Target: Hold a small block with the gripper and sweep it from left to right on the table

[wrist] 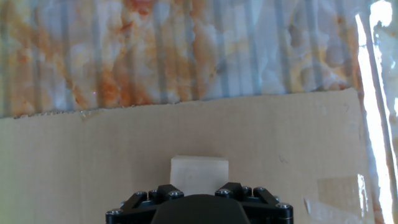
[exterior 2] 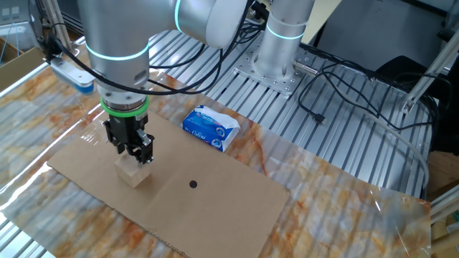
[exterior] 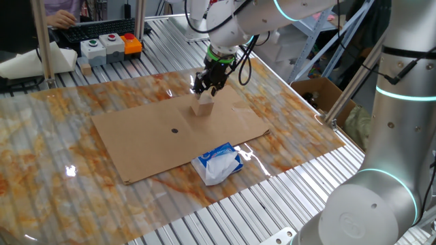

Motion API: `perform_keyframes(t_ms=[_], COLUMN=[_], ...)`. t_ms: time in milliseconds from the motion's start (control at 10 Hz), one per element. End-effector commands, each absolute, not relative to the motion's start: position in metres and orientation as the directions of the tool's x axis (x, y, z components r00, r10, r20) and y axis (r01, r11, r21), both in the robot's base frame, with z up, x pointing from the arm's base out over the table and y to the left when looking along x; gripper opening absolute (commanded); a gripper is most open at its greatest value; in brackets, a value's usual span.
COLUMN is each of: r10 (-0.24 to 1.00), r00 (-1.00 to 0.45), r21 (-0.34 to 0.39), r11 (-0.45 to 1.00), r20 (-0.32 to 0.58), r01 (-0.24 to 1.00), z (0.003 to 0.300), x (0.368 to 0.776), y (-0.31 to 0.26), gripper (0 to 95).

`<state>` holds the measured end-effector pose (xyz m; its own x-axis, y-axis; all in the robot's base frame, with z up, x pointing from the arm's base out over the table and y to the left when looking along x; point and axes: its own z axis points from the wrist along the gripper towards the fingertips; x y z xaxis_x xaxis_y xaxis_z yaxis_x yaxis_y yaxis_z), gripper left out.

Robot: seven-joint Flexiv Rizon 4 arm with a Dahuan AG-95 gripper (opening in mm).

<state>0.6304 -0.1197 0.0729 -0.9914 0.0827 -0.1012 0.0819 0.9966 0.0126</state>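
The small block (exterior: 202, 106) is a pale tan wooden cube resting on a flat brown cardboard sheet (exterior: 157, 136) that lies on the orange-and-white marbled table (exterior: 41, 156). My black gripper (exterior: 205, 94) stands upright over the block, its fingers above the block's top. In the other fixed view the gripper (exterior 2: 134, 156) hovers over the block (exterior 2: 133, 173) near the left end of the cardboard (exterior 2: 215, 204). The hand view shows the block (wrist: 199, 173) beneath my gripper's (wrist: 199, 190) fingers, with the table (wrist: 155, 56) beyond.
A white-and-blue plastic packet (exterior: 218, 163) lies at the cardboard's near edge, also seen in the other fixed view (exterior 2: 210, 127). A button box (exterior: 109, 46) sits on the far rails. An open cardboard box (exterior: 320, 92) stands off the right side. A black dot (exterior: 174, 131) marks the cardboard.
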Motion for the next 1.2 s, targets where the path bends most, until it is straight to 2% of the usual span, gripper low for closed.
perform_keyframes(t_ms=[100,1200], r10=[0.081,0.104], r00=[-0.992,-0.991], r21=[0.012,0.015], r11=[0.997,0.995], r20=[-0.092,-0.087], r01=[0.081,0.103], z=[0.071,0.051], x=[0.634,0.646], y=[-0.119,-0.123], gripper=[57.0,57.0])
